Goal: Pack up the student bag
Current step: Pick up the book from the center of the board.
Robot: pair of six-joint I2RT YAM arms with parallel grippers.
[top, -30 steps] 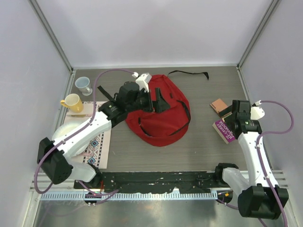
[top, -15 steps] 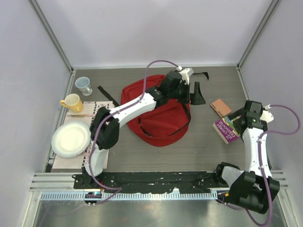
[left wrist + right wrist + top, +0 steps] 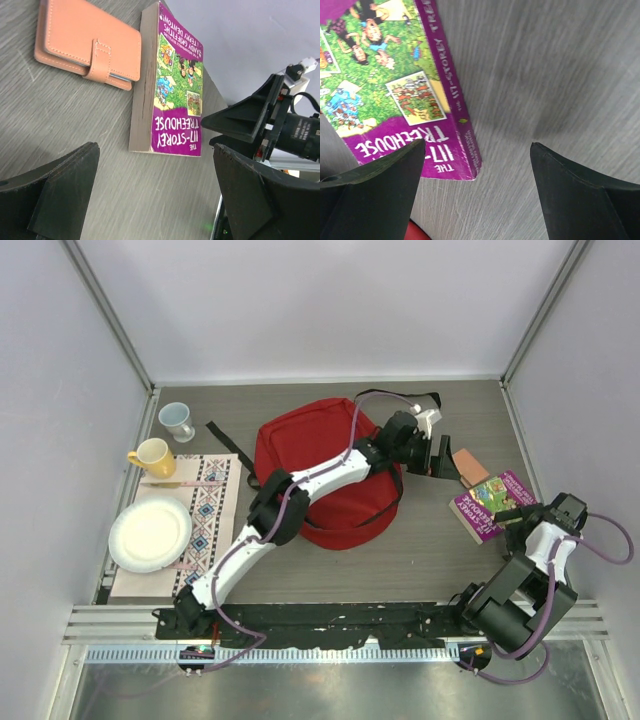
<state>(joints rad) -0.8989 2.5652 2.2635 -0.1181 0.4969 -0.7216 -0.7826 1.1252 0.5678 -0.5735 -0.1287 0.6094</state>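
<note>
**Red backpack lies mid-surface; both pincers stand wide and empty by the book**

The left pincer [image 3: 438, 453] is spread wide and holds nothing. It hangs over the bare boards just off the right edge of the bag. The wrist view shows its two dark fingers [image 3: 55, 200] well apart, with a tan leather wallet with a snap strap [image 3: 87, 45] and a purple paperback with a cartoon cover [image 3: 175, 85] lying beyond them, side by side.

The right pincer [image 3: 510, 512] is also parted wide and empty. It sits low at the paperback's near right corner, and I cannot tell whether it touches the cover.

The student bag [image 3: 300, 435] is a large, soft, red fabric backpack. It lies slumped flat in the middle of the surface with black straps trailing from its far side, and the left arm reaches across it.

The surface [image 3: 400, 570] is grey wood-grain board. At its left a white round plate [image 3: 150, 535] rests on a patterned cloth mat [image 3: 205, 510]. A yellow mug [image 3: 152, 456] and a pale blue cup [image 3: 177, 420] stand farther back. Plain pale walls enclose three sides.
</note>
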